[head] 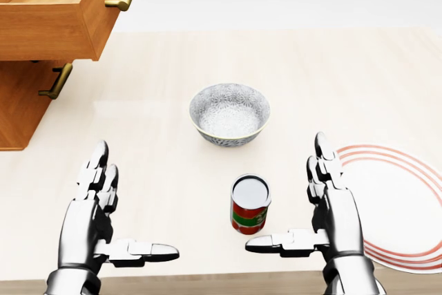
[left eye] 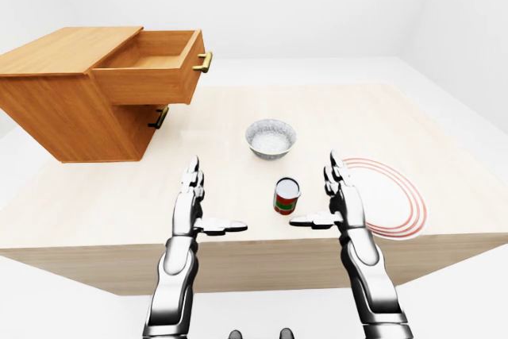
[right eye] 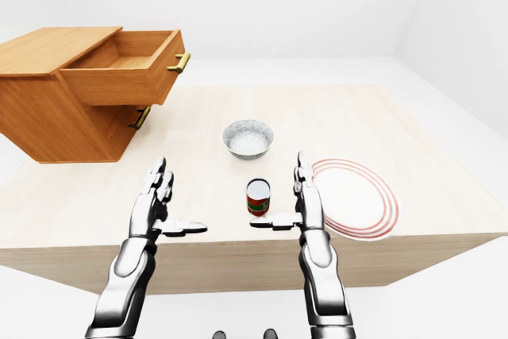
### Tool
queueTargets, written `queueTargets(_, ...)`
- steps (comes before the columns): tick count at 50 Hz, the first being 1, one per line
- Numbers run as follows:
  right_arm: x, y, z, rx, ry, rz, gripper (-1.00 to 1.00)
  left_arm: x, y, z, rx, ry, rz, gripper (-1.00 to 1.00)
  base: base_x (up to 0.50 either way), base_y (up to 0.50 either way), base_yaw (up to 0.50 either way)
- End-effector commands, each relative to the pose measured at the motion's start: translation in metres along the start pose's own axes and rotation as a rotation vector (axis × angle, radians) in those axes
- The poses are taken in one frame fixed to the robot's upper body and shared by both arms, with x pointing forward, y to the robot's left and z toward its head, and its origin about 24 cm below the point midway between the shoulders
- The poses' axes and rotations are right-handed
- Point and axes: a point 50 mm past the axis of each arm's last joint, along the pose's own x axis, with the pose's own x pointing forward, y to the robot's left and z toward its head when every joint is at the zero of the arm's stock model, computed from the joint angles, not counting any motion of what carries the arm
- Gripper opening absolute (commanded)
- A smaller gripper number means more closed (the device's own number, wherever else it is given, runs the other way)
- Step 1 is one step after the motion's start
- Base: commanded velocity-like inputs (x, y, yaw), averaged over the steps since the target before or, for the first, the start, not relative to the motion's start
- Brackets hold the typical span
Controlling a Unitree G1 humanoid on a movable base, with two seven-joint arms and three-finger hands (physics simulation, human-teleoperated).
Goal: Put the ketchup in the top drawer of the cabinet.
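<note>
1. I am holding my right hand [head: 324, 205] wide open above the table [head: 331, 81], fingers stretched toward 12 o'clock and thumb jutting toward 9 o'clock; it is gripping nothing and touching nothing.
2. I am keeping my left hand [head: 103, 212] spread the same way, thumb pointing toward 3 o'clock, and it is holding nothing.
3. The ketchup [head: 249, 204] is standing upright between my hands, just at 9 o'clock from my right hand, its long axis vertical and its flat top facing up.
4. It is showing as a short can with a red and green label and a pale silver lid.
5. The bowl [head: 229, 113] is sitting at 12 o'clock from it, the plate [head: 407, 205] at 3 o'clock, and the cabinet [left eye: 55, 109] with its top drawer [left eye: 151, 65] pulled open at 10 o'clock.
</note>
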Motion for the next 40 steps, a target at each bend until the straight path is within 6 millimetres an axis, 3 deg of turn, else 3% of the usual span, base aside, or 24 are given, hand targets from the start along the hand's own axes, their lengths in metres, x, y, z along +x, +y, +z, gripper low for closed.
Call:
queueTargets(1, -0.011, -0.01, 0.018, 0.012, -0.055, -0.002, 1.0, -0.018, 0.001, 0.016, -0.035, -0.039, -0.045, 1.0, 0.0, 0.0, 0.0)
queueTargets(7, -0.021, -0.008, 0.033, -0.004, -0.096, 0.003, 1.0, -0.029, 0.004, 0.035, -0.04, -0.104, -0.048, 1.0, 0.0, 0.0, 0.0)
queueTargets(14, -0.045, -0.006, 0.066, -0.048, -0.232, 0.001, 1.0, -0.052, 0.017, 0.081, -0.056, -0.298, -0.025, 1.0, 0.0, 0.0, 0.0)
queueTargets(17, -0.05, -0.005, 0.071, -0.058, -0.251, 0.007, 1.0, -0.057, 0.021, 0.087, -0.033, -0.324, -0.007, 1.0, 0.0, 0.0, 0.0)
queueTargets(24, -0.07, -0.012, 0.095, -0.092, -0.342, -0.014, 1.0, -0.088, 0.036, 0.133, -0.026, -0.545, 0.026, 1.0, 0.0, 0.0, 0.0)
queueTargets(31, -0.089, -0.012, 0.113, -0.126, -0.407, -0.017, 1.0, -0.111, 0.039, 0.155, -0.009, -0.659, 0.031, 1.0, 0.0, 0.0, 0.0)
queueTargets(40, -0.115, -0.006, 0.132, -0.174, -0.456, 0.012, 1.0, -0.12, 0.046, 0.154, -0.065, -0.619, 0.025, 1.0, 0.0, 0.0, 0.0)
